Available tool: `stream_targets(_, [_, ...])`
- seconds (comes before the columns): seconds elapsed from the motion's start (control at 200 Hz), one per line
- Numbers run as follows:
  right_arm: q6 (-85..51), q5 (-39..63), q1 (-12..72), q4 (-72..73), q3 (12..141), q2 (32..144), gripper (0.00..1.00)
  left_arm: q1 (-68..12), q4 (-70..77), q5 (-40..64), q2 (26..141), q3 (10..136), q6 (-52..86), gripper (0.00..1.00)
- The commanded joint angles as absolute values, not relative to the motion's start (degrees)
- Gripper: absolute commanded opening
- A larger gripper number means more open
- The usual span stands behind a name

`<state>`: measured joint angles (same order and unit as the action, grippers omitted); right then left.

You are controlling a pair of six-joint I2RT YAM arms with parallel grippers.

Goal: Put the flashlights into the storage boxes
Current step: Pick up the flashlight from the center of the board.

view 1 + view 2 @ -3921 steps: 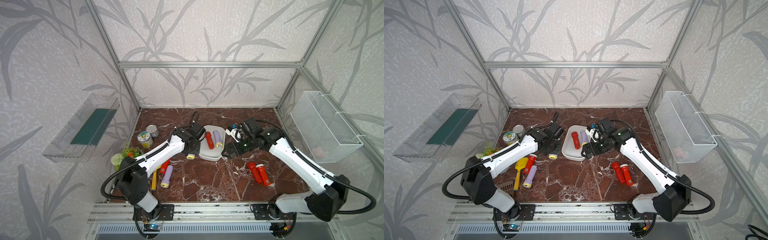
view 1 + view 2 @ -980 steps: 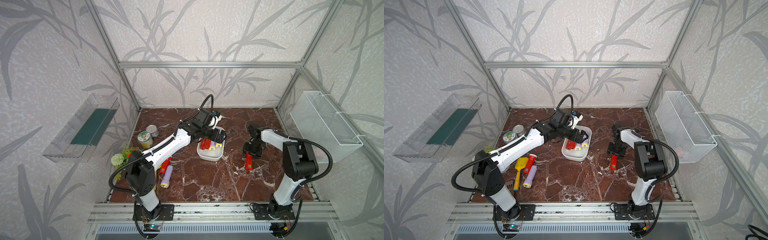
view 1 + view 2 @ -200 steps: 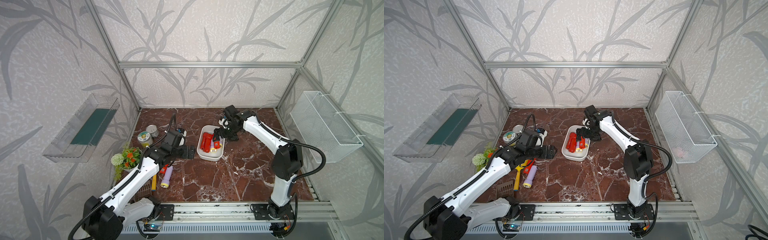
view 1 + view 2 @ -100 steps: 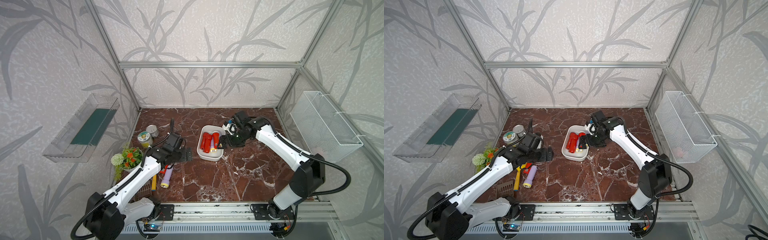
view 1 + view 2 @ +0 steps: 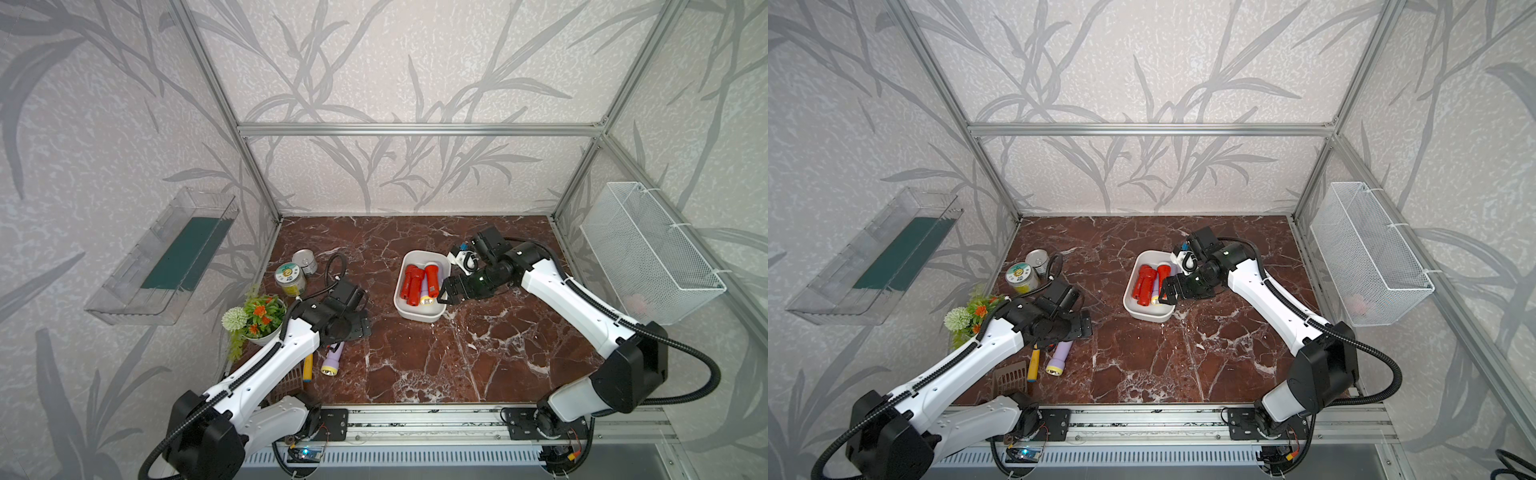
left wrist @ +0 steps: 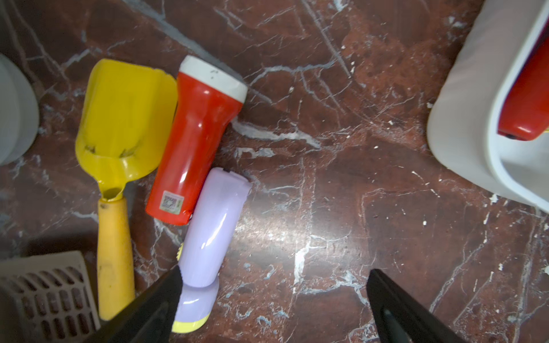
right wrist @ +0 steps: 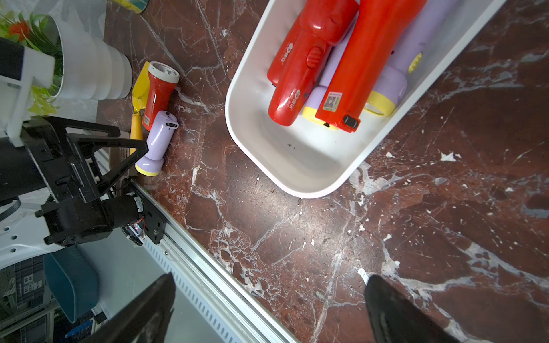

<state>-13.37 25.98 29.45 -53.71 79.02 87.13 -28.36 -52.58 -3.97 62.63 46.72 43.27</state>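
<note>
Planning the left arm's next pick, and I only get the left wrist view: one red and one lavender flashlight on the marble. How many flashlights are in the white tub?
Observer: Five: three red flashlights lie over two lavender ones in the white tub.
Operator: Where is the right gripper?
Observer: The right gripper hangs open beside the tub, holding nothing.
Operator: Anything else near my two?
Observer: Two tins stand behind the potted plant, toward the back wall.

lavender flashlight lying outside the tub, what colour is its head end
Pale yellow, on the lavender flashlight, clearest in the left wrist view.
</note>
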Motion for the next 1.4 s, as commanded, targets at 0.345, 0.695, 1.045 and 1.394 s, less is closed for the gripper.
stream_targets(0.345, [-10.8, 37.1, 29.7, -50.2, 80.3, 84.7, 0.99, -28.6, -56.2, -5.7, 61.9, 41.8, 48.9, 0.97])
stream_targets(0.695, [-9.3, 39.4, 32.7, -51.0, 77.7, 80.6, 0.99, -28.6, -53.4, -5.1, 65.9, 41.3, 47.3, 0.97])
stream_targets(1.045, [-10.5, 37.0, 33.7, -51.2, 74.4, 76.2, 0.99, -28.5, -49.7, -3.7, 70.0, 40.8, 45.6, 0.97])
stream_targets(1.394, [-10.4, 35.0, 35.5, -51.3, 75.2, 75.8, 0.99, -28.4, -48.7, -5.6, 71.3, 39.8, 46.4, 0.95])
